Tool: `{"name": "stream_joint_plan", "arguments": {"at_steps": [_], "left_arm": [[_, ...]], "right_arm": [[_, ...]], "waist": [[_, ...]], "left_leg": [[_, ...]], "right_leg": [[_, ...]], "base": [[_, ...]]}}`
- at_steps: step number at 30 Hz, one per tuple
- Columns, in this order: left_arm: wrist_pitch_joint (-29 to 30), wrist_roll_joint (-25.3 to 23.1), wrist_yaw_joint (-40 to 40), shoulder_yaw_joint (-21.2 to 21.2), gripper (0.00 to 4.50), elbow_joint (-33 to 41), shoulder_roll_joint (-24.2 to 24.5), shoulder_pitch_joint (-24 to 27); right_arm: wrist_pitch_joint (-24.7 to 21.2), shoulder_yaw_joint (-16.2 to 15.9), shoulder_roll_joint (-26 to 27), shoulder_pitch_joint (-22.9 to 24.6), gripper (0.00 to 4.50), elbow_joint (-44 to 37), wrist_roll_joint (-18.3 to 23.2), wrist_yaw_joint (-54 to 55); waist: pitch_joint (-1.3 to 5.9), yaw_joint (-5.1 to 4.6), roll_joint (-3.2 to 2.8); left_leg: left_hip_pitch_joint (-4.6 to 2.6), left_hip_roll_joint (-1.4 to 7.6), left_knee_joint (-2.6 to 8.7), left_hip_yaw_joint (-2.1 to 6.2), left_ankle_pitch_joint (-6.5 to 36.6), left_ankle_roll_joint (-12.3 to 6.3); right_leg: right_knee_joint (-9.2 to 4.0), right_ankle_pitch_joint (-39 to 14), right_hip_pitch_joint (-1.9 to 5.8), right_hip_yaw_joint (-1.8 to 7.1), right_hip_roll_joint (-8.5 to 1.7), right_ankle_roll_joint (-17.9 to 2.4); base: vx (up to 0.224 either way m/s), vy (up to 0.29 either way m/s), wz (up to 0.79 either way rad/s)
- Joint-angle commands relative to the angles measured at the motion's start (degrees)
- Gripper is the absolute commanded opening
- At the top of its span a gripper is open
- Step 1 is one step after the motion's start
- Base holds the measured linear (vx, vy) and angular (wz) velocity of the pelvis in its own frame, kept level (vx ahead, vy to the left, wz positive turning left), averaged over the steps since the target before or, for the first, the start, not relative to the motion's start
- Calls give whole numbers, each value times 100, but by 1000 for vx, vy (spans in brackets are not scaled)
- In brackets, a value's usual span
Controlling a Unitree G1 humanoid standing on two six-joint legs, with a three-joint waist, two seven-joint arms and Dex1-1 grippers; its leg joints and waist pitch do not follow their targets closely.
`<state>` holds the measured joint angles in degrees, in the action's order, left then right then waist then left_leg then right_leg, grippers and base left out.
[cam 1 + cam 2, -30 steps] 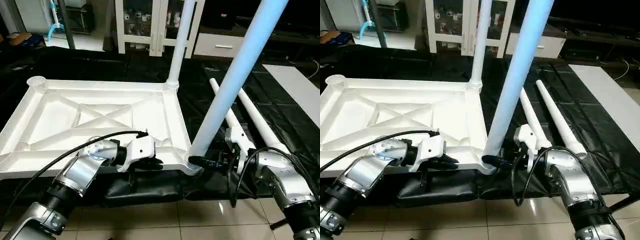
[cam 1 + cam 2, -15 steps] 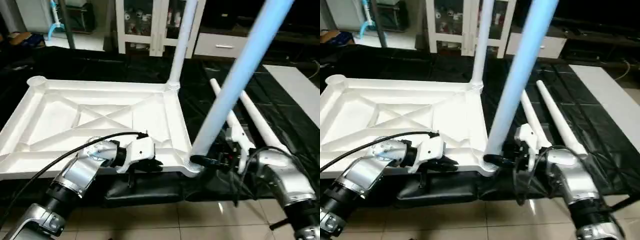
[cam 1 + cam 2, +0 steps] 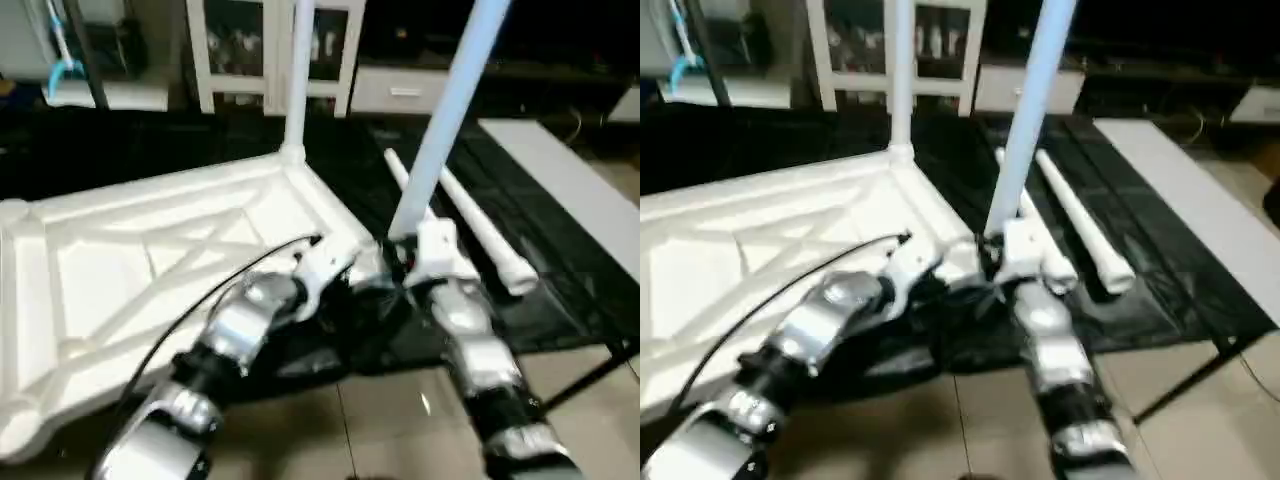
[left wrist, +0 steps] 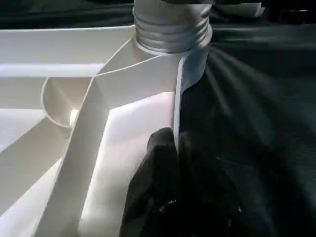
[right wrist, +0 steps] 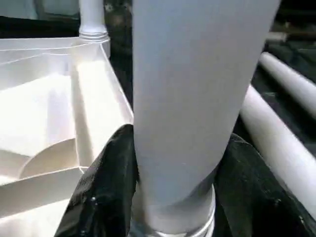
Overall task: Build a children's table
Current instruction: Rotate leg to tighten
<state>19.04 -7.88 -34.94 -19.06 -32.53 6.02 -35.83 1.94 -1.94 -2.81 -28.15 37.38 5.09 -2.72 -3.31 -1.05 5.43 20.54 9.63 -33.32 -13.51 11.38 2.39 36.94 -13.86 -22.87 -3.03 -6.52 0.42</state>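
The right gripper point(image 5: 173, 197) clasps an upright table leg point(image 5: 192, 98) between its jaws; the left gripper point(image 4: 170, 163), seemingly closed, pinches the tabletop point(image 4: 123, 128) rim.

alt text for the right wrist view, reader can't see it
The right gripper closes its two black fingers around the base of an upright white table leg. Beside it is the ribbed underside of the table top, with another upright leg at its far corner.

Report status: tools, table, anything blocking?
Left tool shut on tabletop rim. Right tool clamps near leg at its socket. Two legs loose beside.
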Motion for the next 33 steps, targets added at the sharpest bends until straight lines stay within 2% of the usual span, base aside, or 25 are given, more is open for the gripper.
{"name": "stream_joint_plan", "arguments": {"at_steps": [1, 2, 3, 4, 5, 6, 7, 8, 9, 10, 12, 13, 14, 15, 16, 17, 20, 21, 22, 25, 26, 28, 29, 30, 33], "left_arm": [[-98, -61, 148, 75, 0, 10, 93, -9], [-87, -97, 103, 82, 0, 17, 127, 10], [-159, -161, -10, 38, 0, 36, 238, 55], [-217, -212, -92, 2, 0, 49, 321, 87], [-257, -221, -190, -51, 0, 78, 409, 130], [-322, -223, -331, -103, 0, 131, 558, 207], [-335, -219, -369, -115, 0, 150, 600, 231], [-452, -198, -671, -222, 0, 229, 845, 352], [-452, -198, -671, -222, 0, 229, 845, 352], [-818, -180, -1058, -340, 0, 314, 1112, 471], [-1241, -111, -1732, -502, 0, 491, 1511, 665], [-1398, -80, -2097, -580, 0, 627, 1752, 780], [-1424, -75, -2160, -594, 0, 651, 1794, 800], [-1533, -47, -2350, -620, 0, 771, 1953, 890], [-1683, -1, -2547, -635, 0, 904, 2101, 985], [-1718, 53, -2646, -624, 0, 990, 2153, 1034], [-1685, 192, -2819, -626, 0, 1175, 2211, 1111], [-1672, 225, -2855, -631, 0, 1217, 2225, 1127], [-1635, 278, -2904, -644, 0, 1291, 2226, 1147], [-1613, 295, -2933, -669, 0, 1352, 2223, 1148], [-1656, 289, -2954, -677, 0, 1355, 2236, 1144], [-1664, 321, -2965, -654, 0, 1360, 2216, 1128], [-1664, 331, -2974, -647, 0, 1366, 2213, 1128], [-1608, 482, -3161, -607, 0, 1496, 2195, 1159], [-1569, 547, -3292, -635, 0, 1586, 2212, 1191]], "right_arm": [[-42, -45, -73, 94, 191, 368, -128, -346], [-9, -32, -48, 105, 247, 333, -29, -614], [153, -110, -118, 166, 247, 199, -68, -898], [285, -184, -178, 214, 261, 92, -130, -1077], [402, -252, -243, 278, 264, -47, -207, -1106], [447, -270, -337, 354, 270, -238, -177, -1256], [446, -269, -359, 375, 281, -292, -159, -1291], [466, -288, -522, 440, 293, -507, -97, -1477], [466, -288, -522, 440, 303, -507, -97, -1477], [356, -276, -661, 478, 314, -714, 136, -1883], [162, -338, -939, 525, 324, -1012, 490, -2649], [5, -431, -1168, 570, 346, -1248, 651, -3149], [-22, -447, -1208, 577, 346, -1289, 679, -3235], [-148, -504, -1405, 635, 346, -1492, 782, -3686], [-245, -551, -1611, 697, 346, -1683, 880, -4149], [-282, -559, -1700, 720, 346, -1751, 928, -4338], [-394, -533, -1808, 775, 346, -1846, 1069, -4690], [-426, -525, -1829, 789, 346, -1869, 1105, -4774], [-428, -539, -1943, 811, 346, -1867, 1153, -5001], [-503, -576, -2130, 825, 346, -1861, 1234, -5367], [-593, -596, -2215, 829, 321, -1886, 1299, -5537], [-746, -591, -2273, 816, 313, -1919, 1446, -5741], [-774, -590, -2285, 814, 313, -1926, 1473, -5781], [-1094, -597, -2387, 788, 297, -1910, 1690, -6219], [-1205, -616, -2409, 780, 270, -1810, 1692, -6404]], "waist": [[342, 196, 71], [384, 222, 39], [345, 262, -70], [392, 185, -126], [363, 160, -169], [347, 140, -163], [376, 110, -166], [380, 99, -153], [389, 96, -146], [381, 82, -154], [371, 72, -188], [349, 66, -219], [372, 79, -226], [384, 79, -257], [383, 88, -250], [399, 105, -241], [402, 153, -243], [399, 154, -242], [398, 173, -141], [357, 203, -156], [353, 203, -147], [351, 212, -131], [355, 214, -132], [358, 216, -125], [372, 249, -126]], "left_leg": [[124, 161, -253, 497, 983, -162], [416, 204, -54, 583, 547, -98], [133, 332, 291, 535, 529, -26], [12, 381, 309, 513, 974, -34], [10, 387, 364, 491, 1494, 0], [0, 364, 365, 465, 1773, 26], [61, 336, 378, 483, 1925, 57], [72, 334, 389, 477, 1939, 49], [69, 341, 394, 478, 1873, 29], [56, 348, 400, 468, 1850, 24], [92, 371, 435, 491, 1796, -71], [60, 379, 434, 469, 1874, -43], [27, 382, 422, 474, 1872, -53], [38, 399, 422, 468, 1641, -67], [21, 407, 410, 442, 1494, -106], [29, 408, 394, 432, 1322, -166], [-6, 403, 375, 395, 1117, -243], [-9, 401, 376, 390, 1101, -241], [0, 401, 365, 384, 1108, -265], [-28, 412, 389, 372, 1364, -178], [-23, 410, 395, 375, 1481, -130], [-34, 414, 395, 375, 1614, -72], [-39, 414, 393, 372, 1599, -54], [-29, 410, 390, 371, 1565, -34], [-25, 424, 383, 369, 1367, -82]], "right_leg": [[-1125, -5294, 211, 602, -909, 133], [-867, -4395, 480, 480, -795, 63], [-726, -2366, 139, 187, -288, -244], [-556, -1134, 77, 145, -133, -625], [-596, -1037, 84, 172, -140, -936], [-640, -1195, 74, 185, -129, -1016], [-641, -1405, 161, 185, -156, -1015], [-672, -1470, 166, 186, -159, -985], [-688, -1476, 167, 195, -175, -953], [-698, -1456, 147, 200, -171, -973], [-692, -1329, 204, 196, -175, -1013], [-709, -1432, 152, 200, -161, -1008], [-703, -1350, 162, 203, -168, -1050], [-647, -931, 186, 216, -161, -1182], [-620, -562, 175, 218, -143, -1302], [-570, -244, 207, 214, -150, -1401], [-536, 71, 203, 220, -150, -1599], [-537, 66, 203, 218, -147, -1611], [-530, -98, 220, 216, -164, -1601], [-609, -697, 175, 220, -169, -1452], [-627, -911, 183, 222, -175, -1381], [-654, -1211, 166, 224, -184, -1265], [-659, -1230, 156, 227, -186, -1244], [-659, -1244, 159, 226, -185, -1204], [-628, -1022, 172, 220, -179, -1262]], "base": [[102, -76, -38], [77, 3, -25], [77, 3, -25], [0, 0, 0], [0, 0, 0], [0, 0, 0], [0, 0, 0], [0, 0, 0], [0, 0, 0], [0, 0, 0], [0, 0, 0], [0, 0, 0], [0, 0, 0], [0, 0, 0], [0, 0, 0], [0, 0, 0], [0, 0, 0], [0, 0, 0], [0, 0, 0], [0, 0, 0], [0, 0, 0], [0, 0, 0], [0, 0, 0], [0, 0, 0], [0, 0, 0]]}}
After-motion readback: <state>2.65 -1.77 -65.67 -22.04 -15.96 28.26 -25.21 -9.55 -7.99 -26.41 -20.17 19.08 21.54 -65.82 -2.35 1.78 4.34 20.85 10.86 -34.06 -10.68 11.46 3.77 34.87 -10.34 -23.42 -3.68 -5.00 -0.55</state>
